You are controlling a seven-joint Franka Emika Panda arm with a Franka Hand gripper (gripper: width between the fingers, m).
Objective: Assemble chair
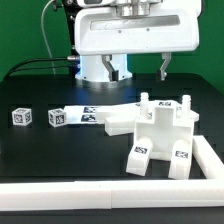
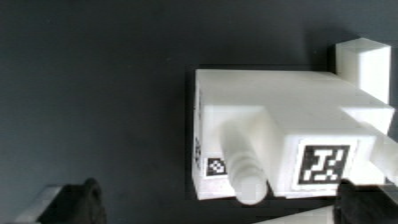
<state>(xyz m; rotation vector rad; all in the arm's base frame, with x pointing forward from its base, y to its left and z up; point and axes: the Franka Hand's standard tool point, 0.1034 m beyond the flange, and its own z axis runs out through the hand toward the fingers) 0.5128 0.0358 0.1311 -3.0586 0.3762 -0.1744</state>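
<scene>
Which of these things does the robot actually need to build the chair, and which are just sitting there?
For the job:
- the white chair pieces, clustered together
- the robot's hand, open, over them

Just lying about, as far as I can tell:
- two small tagged cubes, off to the exterior view's left
- the marker board
- the white rail along the table's edge

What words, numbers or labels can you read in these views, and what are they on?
No words, brand names or numbers can be read in either view.
On the chair: only black-and-white square tags, which are patterns, not letters.
On the small cube: the same kind of tag.
On the marker board: tags too, too small to make out.
</scene>
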